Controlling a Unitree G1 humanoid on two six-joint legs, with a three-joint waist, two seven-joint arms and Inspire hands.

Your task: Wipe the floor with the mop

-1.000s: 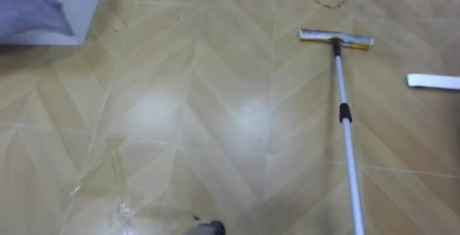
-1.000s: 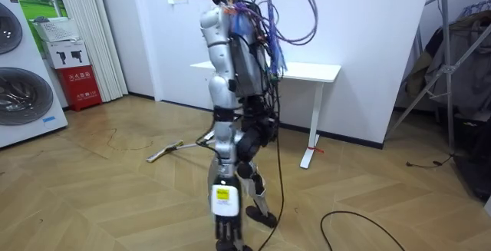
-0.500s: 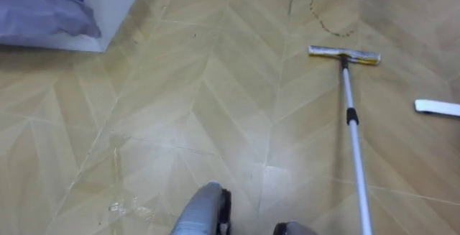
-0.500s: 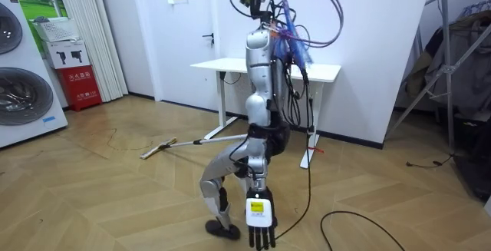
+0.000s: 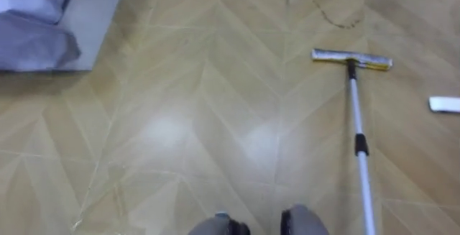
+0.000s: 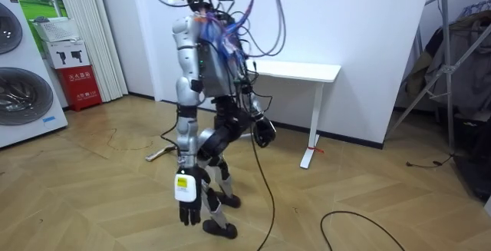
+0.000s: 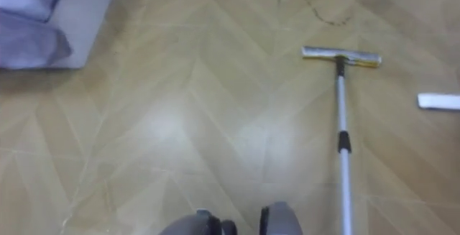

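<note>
The mop lies ahead of me on the wooden floor. Its flat head (image 5: 352,59) is at the upper right of the eye views, also seen as the head (image 7: 341,55). The white pole (image 5: 361,163) runs from it down to the lower right edge. In the room view the mop head (image 6: 157,156) rests on the floor to the left of my legs, and the pole's upper part is hidden behind me. My left hand (image 6: 189,205) hangs open beside my leg, holding nothing. A dark shape at my hip looks like my right hand (image 6: 263,132); whether it holds the pole I cannot tell.
A pale low platform with bluish cloth (image 5: 36,26) lies at the upper left. A white table foot (image 5: 445,104) is at the right edge, and a dark cord (image 5: 334,16) lies beyond the mop head. The room view has a white table (image 6: 295,71), washing machines (image 6: 23,90) and a floor cable (image 6: 360,228).
I have stepped towards the room view's left and turned, and the eye views shifted with me. The mop head stays at about the same spot on the floor.
</note>
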